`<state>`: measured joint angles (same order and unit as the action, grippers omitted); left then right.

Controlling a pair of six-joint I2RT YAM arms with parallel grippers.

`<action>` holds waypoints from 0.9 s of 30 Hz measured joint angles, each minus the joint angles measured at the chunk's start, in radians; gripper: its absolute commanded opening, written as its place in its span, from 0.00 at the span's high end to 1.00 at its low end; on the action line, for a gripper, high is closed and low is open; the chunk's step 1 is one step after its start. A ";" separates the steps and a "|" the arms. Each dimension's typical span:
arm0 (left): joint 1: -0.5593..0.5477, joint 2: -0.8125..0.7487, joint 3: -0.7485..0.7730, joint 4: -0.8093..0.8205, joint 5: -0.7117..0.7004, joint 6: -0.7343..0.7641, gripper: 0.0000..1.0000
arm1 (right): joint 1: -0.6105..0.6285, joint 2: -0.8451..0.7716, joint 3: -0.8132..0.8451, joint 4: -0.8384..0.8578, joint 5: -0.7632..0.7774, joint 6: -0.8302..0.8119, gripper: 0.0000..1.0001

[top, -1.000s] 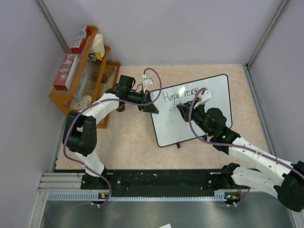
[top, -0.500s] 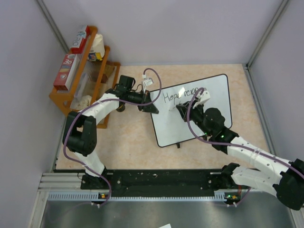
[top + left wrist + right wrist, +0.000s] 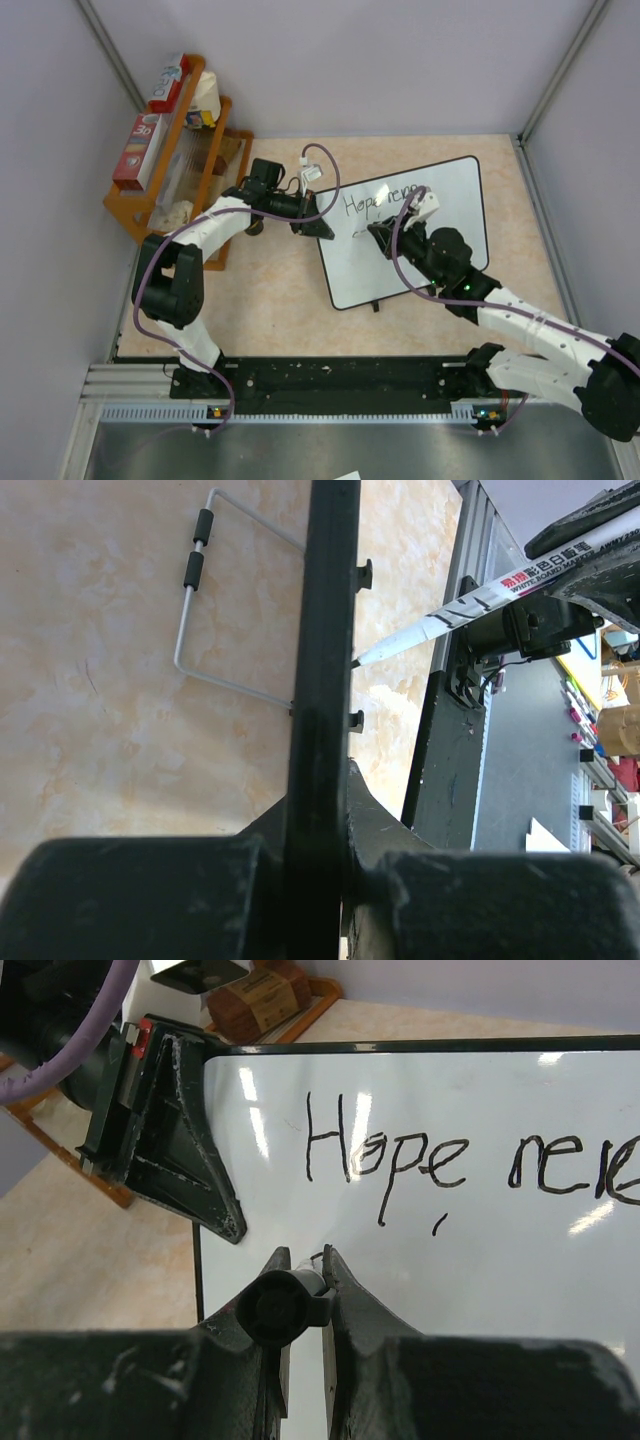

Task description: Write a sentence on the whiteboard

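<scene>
The whiteboard [image 3: 440, 262] lies tilted on the table. The sentence [image 3: 384, 198] reads "Hope" plus a second word along its top, clear in the right wrist view [image 3: 385, 1155], with a short stroke [image 3: 437, 1225] below it. My left gripper [image 3: 318, 228] is shut on the board's left rim, seen edge-on [image 3: 325, 630] between its jaws [image 3: 325, 780]. My right gripper [image 3: 383, 235] is shut on a white marker [image 3: 480, 595], its black cap end [image 3: 280, 1305] between the fingers [image 3: 300, 1255], its tip against the board below "Hope".
A wooden rack [image 3: 175, 160] with boxes and packets stands at the far left by the wall. The board's wire stand [image 3: 215, 590] rests on the beige tabletop. Grey walls close in the sides and back. A black rail [image 3: 330, 380] runs along the near edge.
My right gripper has shifted a little to the left across the board with the marker. My left gripper has stayed clamped on the rim.
</scene>
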<state>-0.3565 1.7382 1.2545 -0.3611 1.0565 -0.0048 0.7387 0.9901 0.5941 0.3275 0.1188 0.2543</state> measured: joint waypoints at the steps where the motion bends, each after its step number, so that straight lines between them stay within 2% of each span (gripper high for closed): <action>1: 0.000 0.000 0.000 0.000 0.000 0.000 1.00 | 0.000 0.000 -0.001 0.000 -0.001 0.000 1.00; 27: 0.000 0.000 -0.004 0.009 -0.002 -0.007 1.00 | 0.006 -0.034 -0.031 -0.018 0.063 0.019 1.00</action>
<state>-0.3565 1.7382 1.2503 -0.3523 1.0542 -0.0120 0.7444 0.9565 0.5632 0.3092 0.1818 0.2737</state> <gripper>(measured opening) 0.095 0.118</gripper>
